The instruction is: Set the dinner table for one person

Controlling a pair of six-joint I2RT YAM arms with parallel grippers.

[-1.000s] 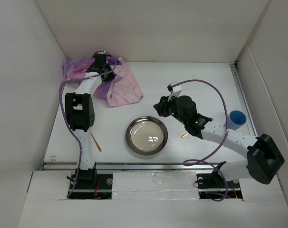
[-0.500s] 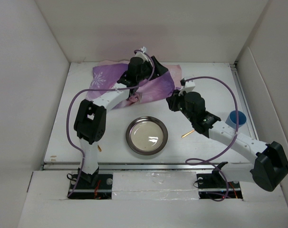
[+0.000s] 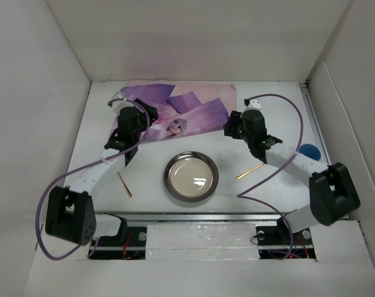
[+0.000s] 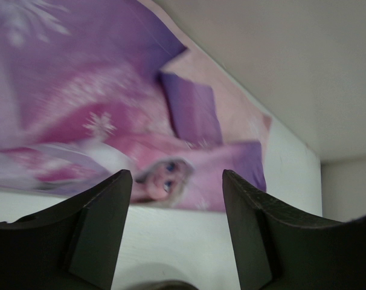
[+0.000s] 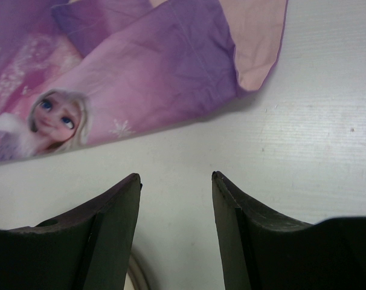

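Partly hidden blue cup (image 3: 309, 150), left gripper (image 4: 174, 175) spread, right gripper (image 5: 174, 175) spread, both empty.

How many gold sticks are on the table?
2. One gold stick lies left of the metal plate, the other gold stick right of it; the cloth could hide more.

Top cam: high, looking down on whole counter (image 3: 150, 192). Wrist cams: low, close, facing Elsa cloth mat (image 3: 193, 111), shared by all three.
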